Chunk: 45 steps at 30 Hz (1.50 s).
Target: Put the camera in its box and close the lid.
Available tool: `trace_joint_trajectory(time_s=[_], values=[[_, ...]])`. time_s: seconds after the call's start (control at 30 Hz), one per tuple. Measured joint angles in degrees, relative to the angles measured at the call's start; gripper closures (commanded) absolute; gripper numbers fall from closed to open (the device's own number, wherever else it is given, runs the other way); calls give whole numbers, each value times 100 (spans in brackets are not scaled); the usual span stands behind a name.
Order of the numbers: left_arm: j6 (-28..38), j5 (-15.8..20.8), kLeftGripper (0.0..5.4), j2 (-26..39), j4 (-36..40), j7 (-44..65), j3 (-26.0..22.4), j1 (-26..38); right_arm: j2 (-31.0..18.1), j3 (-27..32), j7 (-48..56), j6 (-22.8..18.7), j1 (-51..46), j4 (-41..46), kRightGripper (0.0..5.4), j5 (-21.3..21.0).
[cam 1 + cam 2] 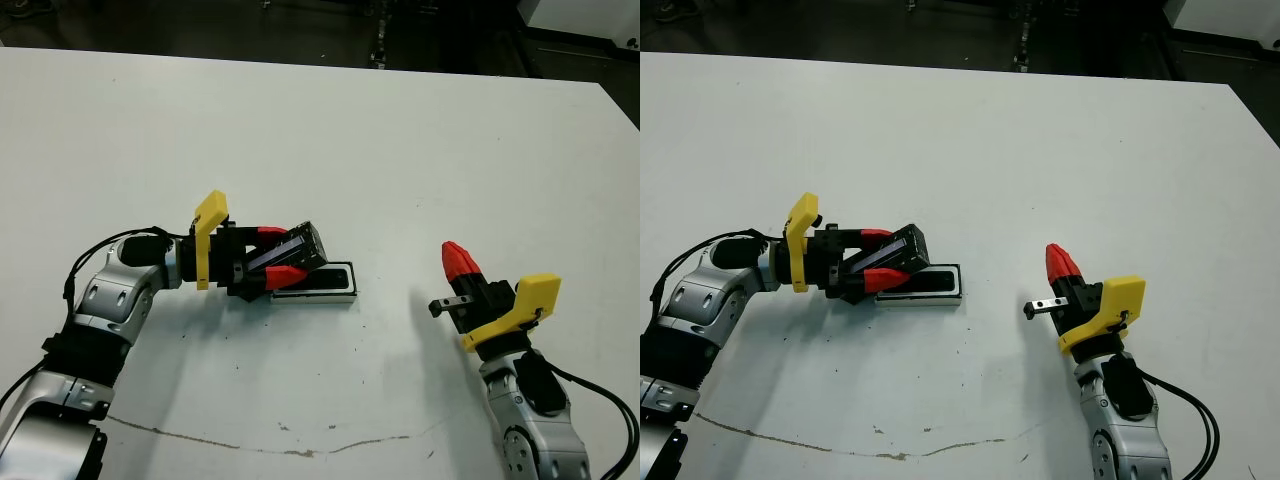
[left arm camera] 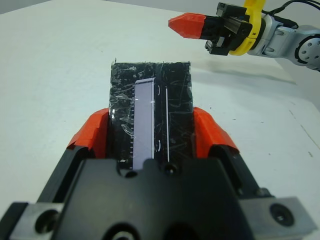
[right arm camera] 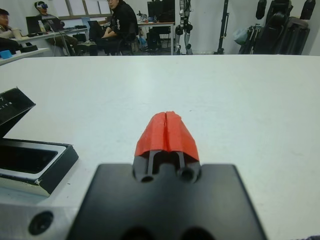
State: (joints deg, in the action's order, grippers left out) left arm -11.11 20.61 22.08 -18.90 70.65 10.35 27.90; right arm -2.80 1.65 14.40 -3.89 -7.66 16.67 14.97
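The lid (image 2: pixel 150 115) is glossy black with a wrinkled, foil-like sheen and a smooth pale strip. Beside it, the box (image 1: pixel 330 290) shows a shiny rim. The table (image 1: pixel 400 150) is matt white, scuffed. Left gripper fingers (image 2: pixel 92 132) look like matt red plastic.

Two head cameras look down on the white table (image 1: pixel 350 130) from above, side by side, and show the same scene from almost the same spot. The left wrist camera sits very close behind the lid (image 2: pixel 150 120) and looks across at the right gripper (image 2: pixel 187 25). The right wrist camera sits low, faces people far off, and shares the box (image 3: pixel 35 165) with the head views.
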Motion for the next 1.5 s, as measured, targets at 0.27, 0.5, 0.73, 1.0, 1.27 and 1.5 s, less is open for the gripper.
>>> trace_joint_trajectory(time_s=[0.27,0.5,0.73,1.0,1.27,1.5], values=[[-59,22,223,-36,-21,42,28,21,0,-18,0,1,-1,0,540,-1],[38,-65,223,-30,-5,4,149,44,0,-25,6,5,-2,-13,540,2],[110,-142,223,-123,-114,-103,249,122,-1,-26,5,4,-5,-17,540,0],[123,-75,223,-251,-208,-135,219,124,-1,-27,5,5,-7,-23,540,-4],[120,7,223,-302,-238,-147,208,89,-1,-48,-1,5,-26,-22,540,-16],[115,35,223,-333,-313,-80,209,121,0,-53,3,5,-44,-22,540,-10]])
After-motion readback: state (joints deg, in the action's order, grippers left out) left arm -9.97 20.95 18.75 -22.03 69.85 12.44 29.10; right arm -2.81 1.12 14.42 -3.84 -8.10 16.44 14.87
